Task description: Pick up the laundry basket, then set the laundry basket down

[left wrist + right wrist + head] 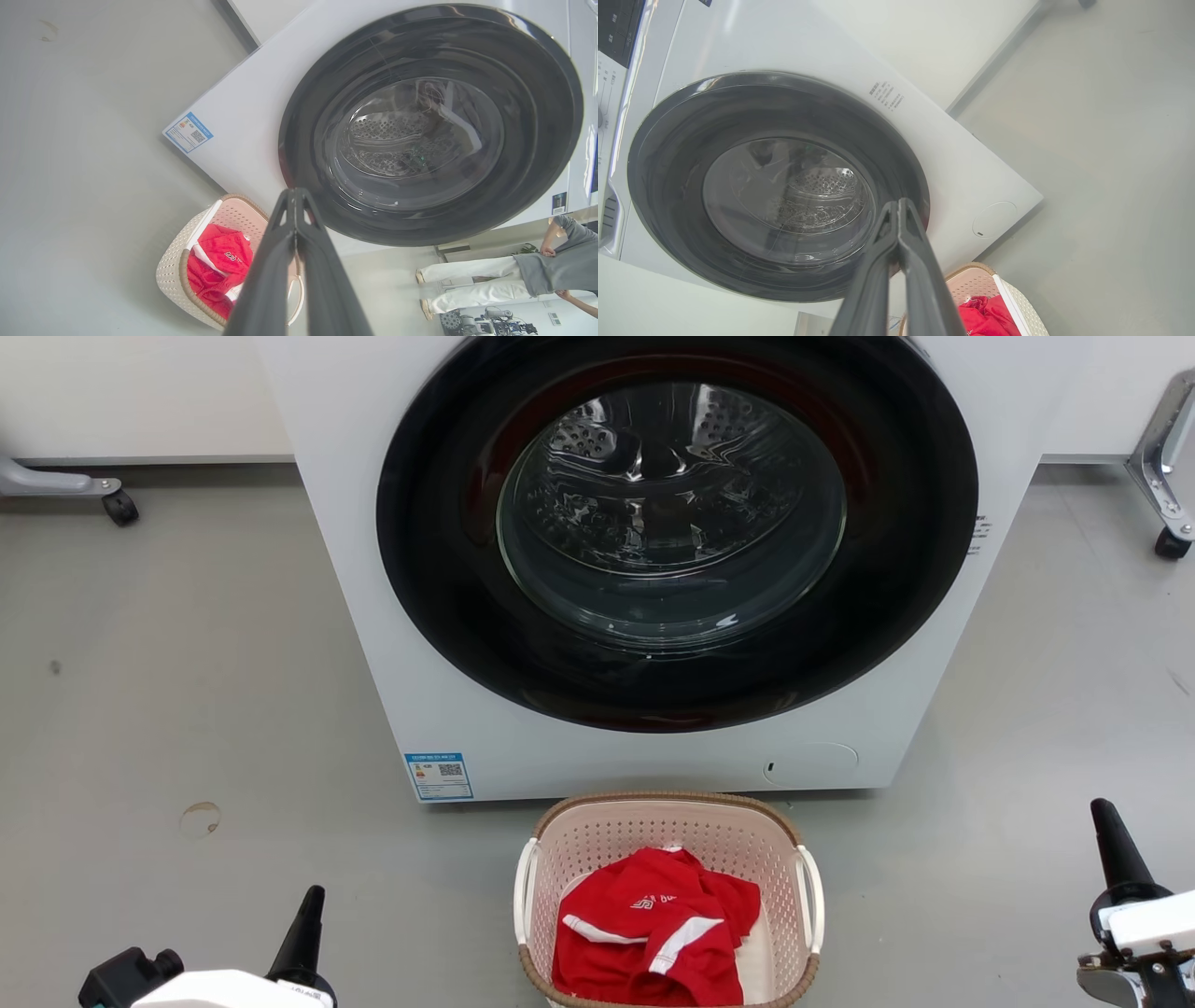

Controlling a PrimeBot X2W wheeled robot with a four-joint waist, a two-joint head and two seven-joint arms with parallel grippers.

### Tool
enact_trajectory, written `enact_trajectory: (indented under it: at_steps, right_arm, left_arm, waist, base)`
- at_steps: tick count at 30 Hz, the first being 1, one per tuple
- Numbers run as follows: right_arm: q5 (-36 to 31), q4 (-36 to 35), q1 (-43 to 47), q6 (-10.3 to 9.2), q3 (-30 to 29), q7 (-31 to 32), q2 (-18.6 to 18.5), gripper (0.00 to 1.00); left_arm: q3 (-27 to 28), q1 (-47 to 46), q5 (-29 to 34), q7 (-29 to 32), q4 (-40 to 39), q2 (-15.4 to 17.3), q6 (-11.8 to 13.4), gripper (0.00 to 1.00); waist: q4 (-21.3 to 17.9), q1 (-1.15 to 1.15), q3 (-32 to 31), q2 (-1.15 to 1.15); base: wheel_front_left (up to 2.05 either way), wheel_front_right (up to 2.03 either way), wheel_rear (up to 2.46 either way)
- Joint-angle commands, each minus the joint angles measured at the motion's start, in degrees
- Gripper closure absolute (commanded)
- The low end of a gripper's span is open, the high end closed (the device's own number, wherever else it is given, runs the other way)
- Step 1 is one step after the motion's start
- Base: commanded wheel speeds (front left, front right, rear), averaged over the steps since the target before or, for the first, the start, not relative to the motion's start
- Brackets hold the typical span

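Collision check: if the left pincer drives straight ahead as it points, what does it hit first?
Probably the washing machine door, at its dark rim; the left pincer, shut, aims there. Depth unclear.

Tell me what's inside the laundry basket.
A crumpled red garment with white trim lies in the laundry basket, a white patch showing beside it. The garment covers most of the bottom, so anything beneath cannot be seen.
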Motion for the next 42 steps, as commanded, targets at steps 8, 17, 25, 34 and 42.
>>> enact_trajectory:
  at_steps: [8, 17, 25, 34, 42]
  right_arm:
    - [4.0, -2.1, -3.2, -0.1, -1.5, 1.7, -0.9, 1.0]
    - [7.9, -2.5, -3.4, -0.11, -3.1, 3.1, -0.4, 1.0]
    - [11.4, -2.9, -3.6, -0.12, -4.5, 4.4, 0.0, 1.0]
    - [14.8, -3.2, -3.8, -0.13, -5.9, 5.6, 0.5, 1.0]
    - [18.2, -3.6, -4.0, -0.14, -7.3, 6.9, 0.9, 1.0]
  left_arm:
    - [3.4, -4.1, -4.5, 0.6, -0.6, -0.4, -1.7, 1.0]
    - [5.4, -5.0, -8.8, 1.0, 0.2, -1.6, -3.0, 1.0]
    - [7.1, -5.8, -12.7, 1.4, 0.8, -2.7, -4.2, 1.0]
    - [8.8, -6.6, -16.6, 1.8, 1.5, -3.8, -5.3, 1.0]
    - [10.5, -7.4, -20.5, 2.2, 2.1, -4.9, -6.5, 1.0]
  waist:
    - [-0.4, 0.0, 0.1, 0.0]
    - [-0.8, 0.0, 0.2, 0.0]
    - [-1.2, 0.0, 0.3, 0.0]
    - [-1.5, 0.0, 0.4, 0.0]
    - [-1.9, 0.0, 0.5, 0.0]
  base:
    - [0.0, 0.0, 0.0]
    - [0.0, 0.0, 0.0]
    - [0.0, 0.0, 0.0]
    - [0.0, 0.0, 0.0]
    - [0.0, 0.0, 0.0]
